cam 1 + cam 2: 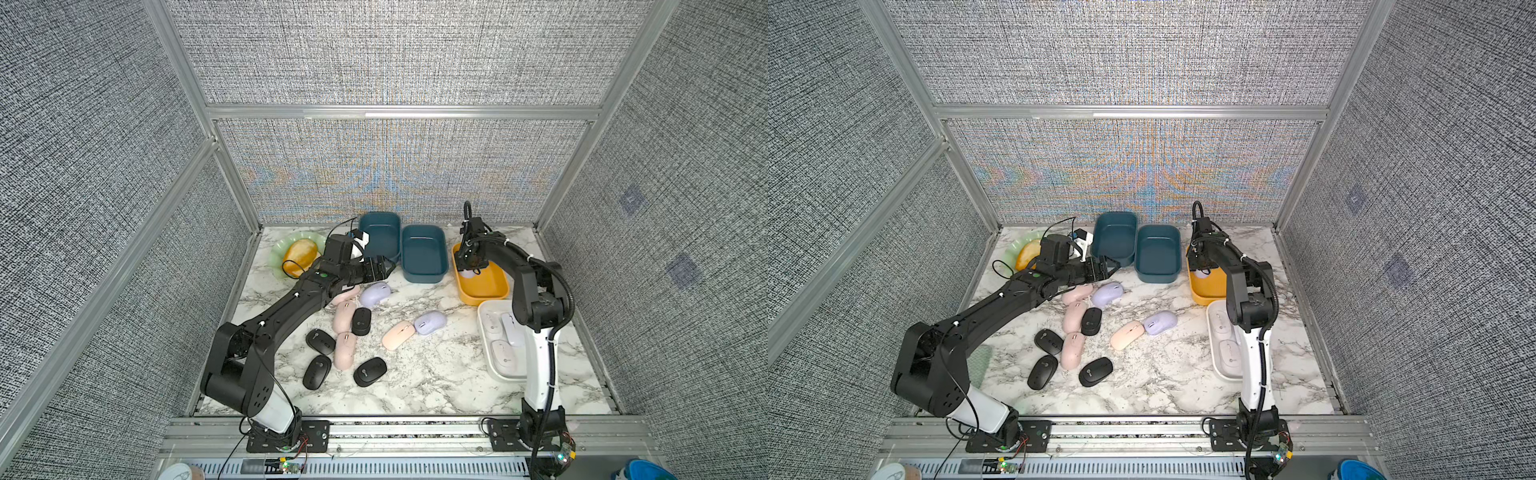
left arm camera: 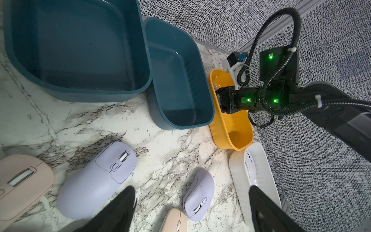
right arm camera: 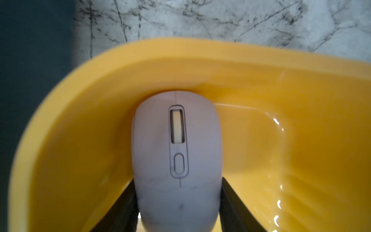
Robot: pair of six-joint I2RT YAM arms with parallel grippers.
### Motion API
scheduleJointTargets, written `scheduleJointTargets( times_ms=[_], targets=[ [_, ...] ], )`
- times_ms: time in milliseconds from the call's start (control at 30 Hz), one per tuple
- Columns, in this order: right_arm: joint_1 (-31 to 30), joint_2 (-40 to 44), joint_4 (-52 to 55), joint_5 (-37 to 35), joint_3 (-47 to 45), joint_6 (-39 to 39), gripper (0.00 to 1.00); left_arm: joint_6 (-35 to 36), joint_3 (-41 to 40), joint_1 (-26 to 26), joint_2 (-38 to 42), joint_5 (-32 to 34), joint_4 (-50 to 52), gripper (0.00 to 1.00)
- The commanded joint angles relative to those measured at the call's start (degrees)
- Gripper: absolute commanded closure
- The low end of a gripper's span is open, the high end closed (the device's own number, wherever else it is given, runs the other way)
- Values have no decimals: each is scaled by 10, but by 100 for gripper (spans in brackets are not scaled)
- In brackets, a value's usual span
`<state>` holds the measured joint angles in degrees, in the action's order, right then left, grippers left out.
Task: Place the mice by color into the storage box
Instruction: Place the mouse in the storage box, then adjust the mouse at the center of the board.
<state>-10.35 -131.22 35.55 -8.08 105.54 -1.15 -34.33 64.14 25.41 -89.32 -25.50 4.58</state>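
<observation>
The mice are only partly sorted. One lilac oval plastic mouse [image 3: 176, 140] is clamped between the fingers of your right tool [image 3: 177, 186], at the far end of the yellow plastic box [image 3: 80, 120], with its nose touching the curved end wall. White mice [image 1: 505, 357] lie in the white tray [image 1: 483, 320]. Two lilac mice [image 1: 375, 293], the pale pink mice [image 1: 344, 318] and the black mice [image 1: 320, 341] lie loose on the marble-patterned bench [image 1: 415, 374]. Both teal plastic boxes [image 1: 424, 253] are empty.

Watch the wall contact. Any further push towards the far side could shove the light box along the bench, or lever the smooth shell out of the grip. You cannot tell whether the mouse is resting on the box floor. If it is not, letting go could leave it tipped against the wall.

Your left arm reaches low across the far left of the pile, with its forearm just above a pink mouse. A careless descent there could scatter the neighbouring mice.

The right arm is folded over, wrist pitched down into the box. The left tool [image 1: 384, 268] has its fingers apart and empty, and it hovers just beyond the nearer lilac mouse, beside a teal box.
</observation>
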Motion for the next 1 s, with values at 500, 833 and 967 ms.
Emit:
scheduleJointTargets(
  times_ms=[500, 833, 967],
  targets=[
    [-23, 141, 3, -31, -60, -41, 28, 15, 5, 1, 8, 8, -3, 11],
    [-202, 313, -39, -125, -231, -118, 31, 32, -8, 0, 65, 100, 2, 7],
    [-295, 352, -52, -159, -282, -131, 31, 25, -22, -6, 94, 135, -12, 5]
  ],
)
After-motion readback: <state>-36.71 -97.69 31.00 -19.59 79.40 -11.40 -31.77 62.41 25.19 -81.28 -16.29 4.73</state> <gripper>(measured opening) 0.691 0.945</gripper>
